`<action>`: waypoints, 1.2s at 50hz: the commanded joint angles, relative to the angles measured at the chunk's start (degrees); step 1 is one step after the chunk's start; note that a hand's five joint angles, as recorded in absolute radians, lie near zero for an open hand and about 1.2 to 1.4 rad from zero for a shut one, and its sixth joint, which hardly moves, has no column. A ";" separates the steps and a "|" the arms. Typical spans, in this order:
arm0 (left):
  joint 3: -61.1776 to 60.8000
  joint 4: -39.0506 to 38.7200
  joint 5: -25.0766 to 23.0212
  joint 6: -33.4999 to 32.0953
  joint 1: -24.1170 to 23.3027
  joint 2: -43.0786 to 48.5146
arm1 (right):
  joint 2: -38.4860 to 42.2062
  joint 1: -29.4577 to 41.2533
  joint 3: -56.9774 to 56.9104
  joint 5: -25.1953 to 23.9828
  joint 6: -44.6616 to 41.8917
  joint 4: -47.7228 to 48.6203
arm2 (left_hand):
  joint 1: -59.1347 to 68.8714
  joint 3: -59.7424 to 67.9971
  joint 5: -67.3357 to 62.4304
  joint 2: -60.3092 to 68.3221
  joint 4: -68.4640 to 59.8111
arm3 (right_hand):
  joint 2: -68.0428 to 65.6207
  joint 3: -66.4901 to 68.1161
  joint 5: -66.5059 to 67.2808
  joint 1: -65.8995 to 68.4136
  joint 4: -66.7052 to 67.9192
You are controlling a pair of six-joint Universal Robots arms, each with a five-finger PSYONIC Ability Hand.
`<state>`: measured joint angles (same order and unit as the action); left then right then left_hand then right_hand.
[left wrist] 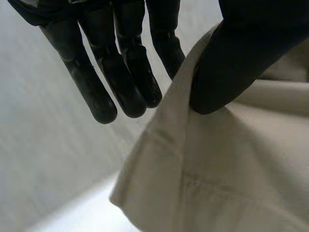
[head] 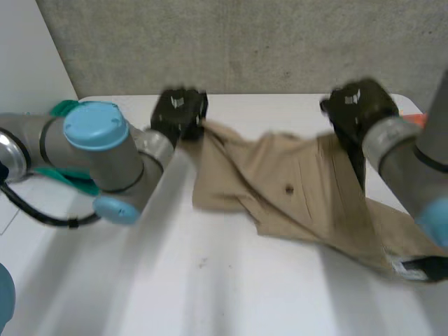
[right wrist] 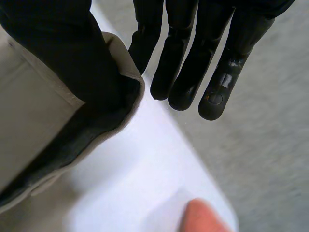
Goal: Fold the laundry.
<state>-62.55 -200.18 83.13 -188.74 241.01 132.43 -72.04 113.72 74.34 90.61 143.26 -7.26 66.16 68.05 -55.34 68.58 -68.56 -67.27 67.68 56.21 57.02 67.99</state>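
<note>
A tan garment (head: 294,189) hangs stretched between my hands over the white table (head: 210,280), its far edge lifted at both ends. My left hand (head: 178,112) is at the garment's far left corner. In the left wrist view the thumb (left wrist: 227,63) presses the tan cloth (left wrist: 217,169) against the straight fingers (left wrist: 120,72), pinching the edge. My right hand (head: 360,105) holds the far right edge. In the right wrist view its thumb (right wrist: 67,53) clamps the cloth's hem (right wrist: 34,111) toward the fingers (right wrist: 193,63).
A green object (head: 66,108) lies behind my left arm at the table's far left. An orange thing (head: 420,119) sits at the far right edge, and an orange thing (right wrist: 205,217) lies past the right hand's fingertips. A grey wall (head: 245,42) stands behind the table.
</note>
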 commanded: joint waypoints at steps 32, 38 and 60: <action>-26.19 -16.91 8.27 -11.72 -3.43 -17.48 | 8.23 -8.42 6.06 -17.22 8.09 27.58 | 13.84 11.95 -14.66 11.42 -11.44 | -12.73 12.32 13.79 22.98 12.01; -30.43 -11.20 8.62 -18.32 -5.81 -13.61 | 8.06 -10.53 13.79 -18.18 4.76 18.27 | 13.84 11.95 -14.66 11.42 -11.44 | -12.73 12.32 13.79 22.98 12.01; -40.98 7.18 16.18 -19.29 -10.73 -21.96 | -3.19 -10.89 21.89 -17.22 -2.11 -6.71 | -11.29 -13.19 10.48 -13.72 13.69 | -12.73 12.32 13.79 22.98 12.01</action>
<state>-101.71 -193.07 99.78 -208.24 231.91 111.54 -71.97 102.94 94.76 73.41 141.01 -12.41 66.09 68.19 -55.34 68.55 -68.57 -67.65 67.92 56.22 57.02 68.02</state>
